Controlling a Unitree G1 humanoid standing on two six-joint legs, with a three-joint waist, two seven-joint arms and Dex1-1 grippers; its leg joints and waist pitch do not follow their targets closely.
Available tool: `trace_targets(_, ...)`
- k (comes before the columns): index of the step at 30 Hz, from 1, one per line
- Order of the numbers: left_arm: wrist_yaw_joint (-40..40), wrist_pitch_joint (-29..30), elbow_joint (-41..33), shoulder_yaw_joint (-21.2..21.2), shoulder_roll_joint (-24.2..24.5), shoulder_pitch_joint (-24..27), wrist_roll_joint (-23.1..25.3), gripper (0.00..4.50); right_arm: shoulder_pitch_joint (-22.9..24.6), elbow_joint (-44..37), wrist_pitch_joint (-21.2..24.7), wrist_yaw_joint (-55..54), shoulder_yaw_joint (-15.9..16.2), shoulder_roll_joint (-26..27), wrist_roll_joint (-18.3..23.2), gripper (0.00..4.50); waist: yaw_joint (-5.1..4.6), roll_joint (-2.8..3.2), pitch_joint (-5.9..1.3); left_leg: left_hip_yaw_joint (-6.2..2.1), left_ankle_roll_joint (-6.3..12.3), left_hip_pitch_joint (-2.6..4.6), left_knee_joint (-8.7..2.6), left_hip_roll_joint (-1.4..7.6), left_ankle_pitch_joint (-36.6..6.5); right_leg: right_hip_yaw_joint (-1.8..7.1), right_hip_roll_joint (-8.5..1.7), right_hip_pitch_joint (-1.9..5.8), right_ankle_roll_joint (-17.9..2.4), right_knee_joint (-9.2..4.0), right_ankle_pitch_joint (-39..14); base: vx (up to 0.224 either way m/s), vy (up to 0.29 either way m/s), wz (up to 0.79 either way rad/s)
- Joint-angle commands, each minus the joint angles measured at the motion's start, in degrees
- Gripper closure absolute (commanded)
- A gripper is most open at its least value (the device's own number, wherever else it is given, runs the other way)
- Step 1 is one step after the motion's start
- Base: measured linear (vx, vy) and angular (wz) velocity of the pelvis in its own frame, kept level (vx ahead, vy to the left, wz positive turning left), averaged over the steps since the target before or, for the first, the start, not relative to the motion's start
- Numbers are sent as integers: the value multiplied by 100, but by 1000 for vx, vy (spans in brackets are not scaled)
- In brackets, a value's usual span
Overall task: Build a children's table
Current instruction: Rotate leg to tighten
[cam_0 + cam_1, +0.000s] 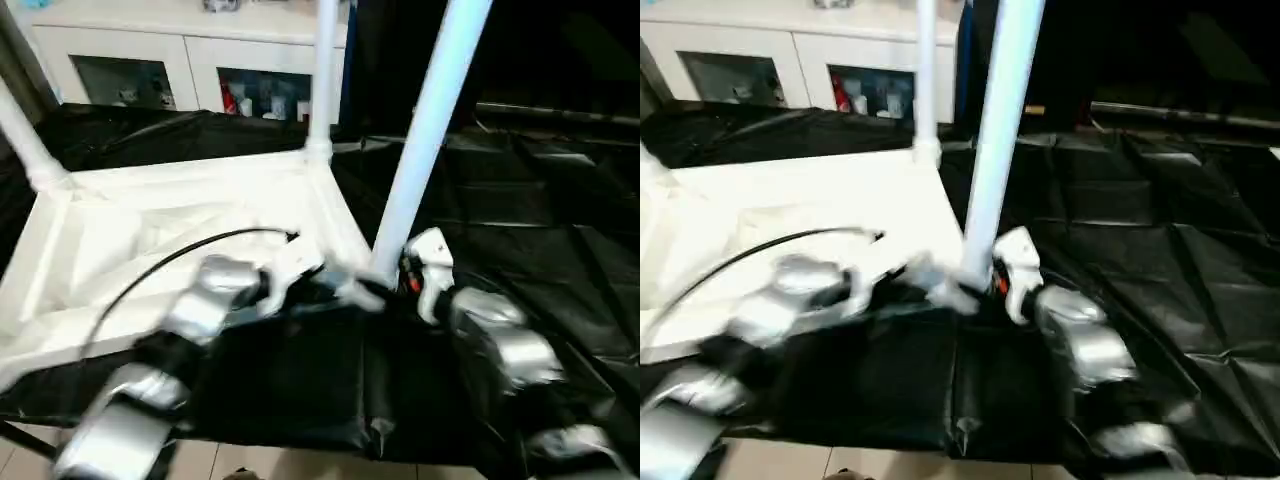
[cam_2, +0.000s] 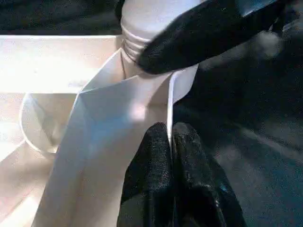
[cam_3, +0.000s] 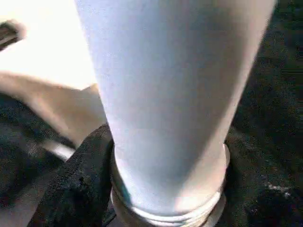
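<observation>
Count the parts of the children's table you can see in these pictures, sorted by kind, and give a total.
Tabletops: 1, lying underside up
Legs standing up from corner sockets: 3, far left, far middle, near one at the right claw
Total: 4 parts

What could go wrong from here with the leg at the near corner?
The near leg leans rather than standing square, and its threaded end still shows above the corner socket, so it could cross-thread or pop out. The left end effector pinches only the thin tabletop edge, so the top could slip on the black cloth.
</observation>
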Motion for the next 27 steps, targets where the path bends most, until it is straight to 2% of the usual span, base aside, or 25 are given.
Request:
trace_targets(1, 673, 167, 269, 217, -220, -193, -10, 450, 31, 442, 243, -723, -55, 191, -228, 175, -14, -29, -326, -154, -121, 101, -461, 310, -1475, 224, -363, 149, -1119, -470, -1440, 0, 0, 0)
trace_targets(2, 1052, 274, 511, 224, -431, -365, 42, 450, -106, 651, 246, -1346, -200, 461, -232, 175, -53, 6, -333, -151, -130, 95, -459, 291, -1447, 222, -338, 143, -1136, -461, -1242, 0, 0, 0)
trace_targets(4, 1171, 292, 604, 198, -511, -424, 77, 450, -168, 733, 177, -1515, -221, 572, -239, 175, -52, -3, -335, -149, -146, 103, -454, 294, -1447, 227, -348, 138, -1161, -463, -1161, 0, 0, 0)
trace_targets(5, 1306, 168, 814, 141, -640, -526, 184, 450, -268, 861, -162, -1636, -145, 747, -349, 175, -56, 40, -342, -156, -133, 88, -454, 287, -1427, 227, -362, 145, -1174, -456, -1119, 0, 0, 0)
trace_targets(6, 1306, 168, 814, 141, -640, -526, 184, 450, -268, 861, -162, -1636, -145, 747, -349, 175, -54, 38, -347, -147, -123, 101, -449, 289, -1444, 225, -355, 141, -1164, -471, -1079, 0, 0, 0)
trace_targets(7, 1354, 79, 949, 139, -699, -583, 215, 450, -303, 910, -378, -1625, -76, 826, -429, 175, -48, 20, -353, -151, -78, 80, -441, 286, -1336, 222, -351, 173, -1188, -446, -848, 0, 0, 0)
trace_targets(8, 1370, 28, 1019, 141, -727, -612, 224, 450, -315, 931, -489, -1598, -65, 882, -433, 175, -42, 19, -359, -136, -15, 69, -427, 276, -1247, 223, -348, 173, -1195, -442, -672, 0, 0, 0)
trace_targets(9, 1338, -29, 1060, 131, -740, -630, 224, 450, -317, 935, -553, -1511, -116, 952, -327, 119, -35, 20, -361, -133, 48, 68, -423, 274, -1218, 223, -352, 185, -1214, -434, -595, 0, 0, 0)
trace_targets(10, 1297, -51, 1076, 133, -734, -631, 209, 450, -290, 877, -628, -1295, -232, 1034, -96, 105, -28, 8, -351, -135, 107, 65, -427, 281, -1229, 221, -355, 193, -1229, -439, -634, 0, 0, 0)
trace_targets(13, 1212, -107, 1078, 118, -682, -618, 218, 450, -282, 804, -704, -1165, -333, 1045, 41, 95, -26, 15, -343, -147, 151, 57, -444, 296, -1308, 212, -361, 200, -1220, -451, -802, 0, 0, 0)
trace_targets(14, 1159, -147, 1082, 133, -643, -606, 208, 450, -303, 775, -760, -1091, -365, 992, 69, 70, -42, 20, -339, -150, 142, 65, -454, 302, -1375, 213, -358, 186, -1214, -463, -900, 0, 0, 0)
trace_targets(15, 1059, -185, 1050, 141, -599, -574, 184, 450, -313, 712, -752, -935, -356, 892, 94, 61, -58, -22, -336, -148, 142, 61, -456, 303, -1429, 210, -356, 190, -1206, -474, -1003, 0, 0, 0)
trace_targets(17, 964, -224, 1009, 132, -549, -539, 177, 450, -300, 620, -703, -711, -330, 792, 143, 50, -56, 9, -331, -151, 138, 67, -460, 310, -1476, 215, -365, 177, -1204, -480, -1114, 0, 0, 0)
trace_targets(18, 807, -311, 954, 114, -473, -490, 167, 450, -274, 477, -638, -330, -285, 639, 227, 50, -45, -11, -329, -153, 160, 63, -456, 301, -1475, 209, -357, 199, -1176, -491, -1140, 0, 0, 0)
trace_targets(19, 585, -367, 877, 100, -395, -427, 127, 450, -208, 295, -576, 123, -195, 450, 286, 50, -32, -11, -333, -152, 213, 54, -448, 312, -1373, 213, -359, 212, -1178, -477, -1003, 0, 0, 0)
trace_targets(20, 182, -659, 670, 45, -256, -281, 61, 450, -53, -32, -437, 865, -43, 106, 399, 50, -37, -56, -335, -142, 258, 33, -437, 312, -1296, 216, -354, 217, -1177, -464, -892, 0, 0, 0)
trace_targets(21, 105, -723, 626, 33, -231, -250, 48, 450, -22, -90, -411, 1000, -18, 41, 417, 50, -12, -45, -338, -145, 388, 14, -420, 310, -1161, 217, -365, 239, -1189, -440, -689, 0, 0, 0)
trace_targets(23, -186, -636, 417, 8, -119, -132, -35, 450, 83, -289, -313, 1456, 88, -232, 456, 50, -25, -58, -347, -137, 492, 12, -403, 305, -1014, 209, -362, 232, -1257, -414, -505, 0, 0, 0)
trace_targets(25, -532, -772, 194, -84, 97, 34, -52, 450, 221, -541, -279, 2163, 367, -706, 379, 50, -3, -65, -351, -128, 566, 17, -380, 325, -865, 203, -367, 237, -1356, -396, -377, 0, 0, 0)
trace_targets(27, -780, -781, 39, -103, 231, 127, -123, 450, 232, -581, -248, 2423, 441, -890, 354, 50, -1, -42, -356, -118, 594, 29, -372, 334, -799, 197, -354, 220, -1432, -373, -274, 0, 0, 0)
